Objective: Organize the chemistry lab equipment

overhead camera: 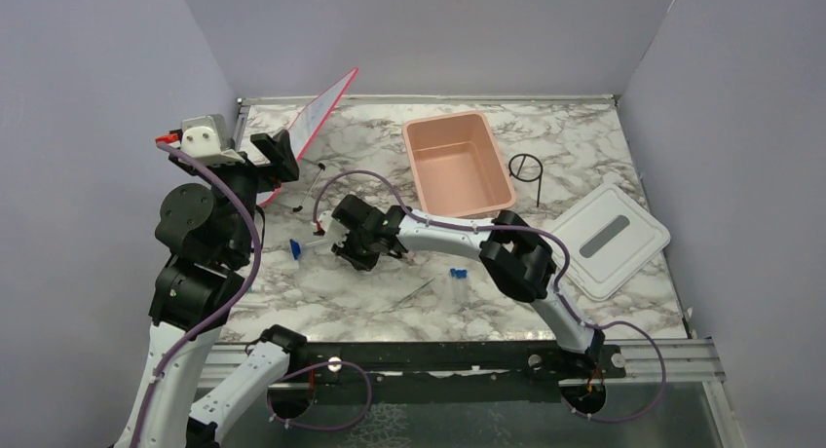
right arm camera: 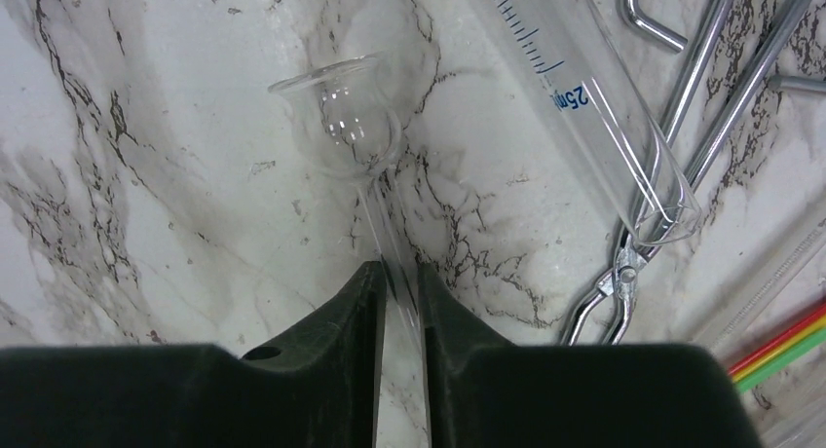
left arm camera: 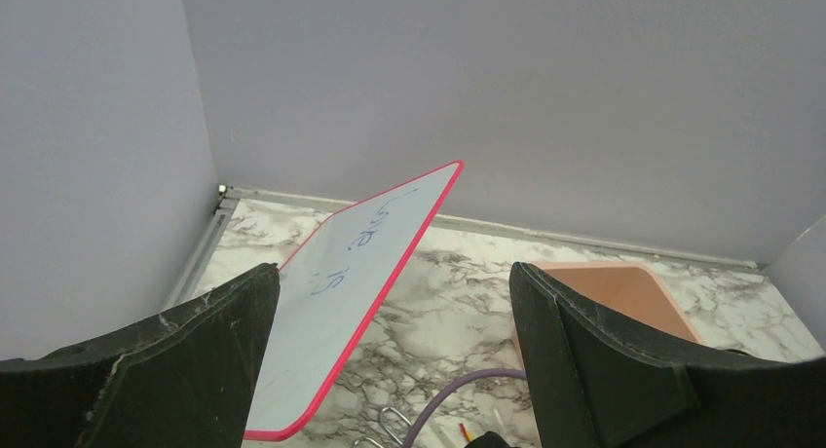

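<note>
From above, the thin clear tube (right arm camera: 346,117) cannot be made out beneath the right gripper (overhead camera: 343,236). In the wrist view its stem is cut off between the black fingers (right arm camera: 331,351), which are pressed shut on it (the flared bulb end lies free on the marble). The right arm is stretched low, front-left of the pink tub (overhead camera: 453,161). The left gripper (left arm camera: 392,282) is held high, far left of the tub, with its jaws spread wide and empty. Bare marble is seen on one side of the bulb. A graduated cylinder (right arm camera: 584,88) and metal tongs (right arm camera: 623,268) crowd the other.

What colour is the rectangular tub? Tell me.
Pink tub, clearest in the top external view.
</note>
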Tool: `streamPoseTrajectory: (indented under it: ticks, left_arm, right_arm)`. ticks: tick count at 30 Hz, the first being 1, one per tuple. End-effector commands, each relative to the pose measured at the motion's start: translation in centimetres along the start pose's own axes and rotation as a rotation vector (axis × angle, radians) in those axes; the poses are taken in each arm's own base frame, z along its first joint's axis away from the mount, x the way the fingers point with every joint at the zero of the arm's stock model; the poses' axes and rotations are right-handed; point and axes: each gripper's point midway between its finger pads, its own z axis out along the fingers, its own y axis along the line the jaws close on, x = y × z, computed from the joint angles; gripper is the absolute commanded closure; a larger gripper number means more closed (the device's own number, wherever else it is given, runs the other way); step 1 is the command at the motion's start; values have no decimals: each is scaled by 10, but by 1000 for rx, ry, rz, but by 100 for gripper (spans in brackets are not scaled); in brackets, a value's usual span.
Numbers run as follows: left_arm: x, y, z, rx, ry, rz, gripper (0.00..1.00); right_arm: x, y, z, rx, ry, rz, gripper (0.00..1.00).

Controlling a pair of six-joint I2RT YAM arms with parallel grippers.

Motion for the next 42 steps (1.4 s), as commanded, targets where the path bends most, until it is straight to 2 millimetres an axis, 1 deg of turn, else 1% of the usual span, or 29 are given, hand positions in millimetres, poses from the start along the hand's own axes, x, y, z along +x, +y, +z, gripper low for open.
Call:
streamPoseTrajectory:
  ticks: [1,4,6,9,11,12,14,16,18,19,20,21,23,26,28,30,33,35,39,42]
  left_arm:
    - [-1,-5,-2,32,2,10,9]
    - [-2,-7,-4,48,0,3,9]
    - [-3,-8,-5,55,-1,-3,9]
    - [-4,-10,-9,69,-3,-13,9]
    - [-3,-12,-10,81,3,-23,9]
    - [-3,-13,-11,84,6,-30,9]
    - [-3,-14,-12,92,13,-44,8]
    - [-4,-16,-13,99,19,-62,8]
    - [-1,-18,-12,94,34,-107,8]
    - [2,-21,-10,95,48,-152,9]
    - [6,-30,-7,124,69,-184,9]
    - [9,-40,-5,168,89,-200,9]
    - [16,-58,1,239,134,-216,10]
    - [28,-71,8,283,179,-225,10]
    - [35,-74,12,291,194,-220,10]
    - [41,-77,16,299,205,-213,9]
    - [49,-81,19,324,217,-196,9]
    - [55,-84,20,339,231,-182,9]
    - [66,-84,21,342,255,-167,9]
    - [73,-83,21,338,270,-163,9]
  right_arm:
    - [17,9,3,-44,47,-11,84]
    - [9,12,-6,-48,-1,-9,89]
    - [1,15,-18,-55,-54,-9,92]
    - [-13,26,-41,-86,-157,-7,93]
    - [-23,31,-60,-96,-240,-2,94]
    - [-31,33,-73,-96,-281,-1,94]
    - [-38,34,-91,-92,-331,14,94]
    - [-44,30,-110,-71,-380,40,94]
    - [-52,24,-134,-54,-455,64,94]
    - [-57,20,-147,-36,-503,72,94]
    - [-63,15,-164,-14,-563,69,94]
    - [-64,10,-178,-3,-605,101,93]
    - [-72,-7,-210,31,-684,144,93]
    - [-75,-42,-249,106,-756,229,93]
    - [-73,-68,-270,153,-791,310,92]
    - [-68,-100,-285,224,-816,412,92]
    - [-55,-146,-294,353,-814,565,92]
    - [-38,-169,-286,408,-757,662,92]
    - [-12,-201,-259,446,-663,791,93]
    - [3,-212,-231,461,-579,821,93]
